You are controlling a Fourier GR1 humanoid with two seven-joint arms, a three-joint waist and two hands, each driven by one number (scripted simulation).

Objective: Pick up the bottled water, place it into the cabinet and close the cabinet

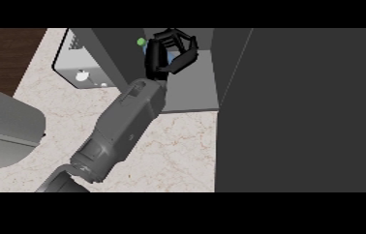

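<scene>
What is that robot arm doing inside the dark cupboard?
The robot's black left hand is curled round a clear water bottle with a green cap and holds it inside the open dark grey cabinet. I cannot tell whether the bottle rests on the shelf yet. The cabinet's big dark door stands open at the right. The right hand is out of view.
</scene>
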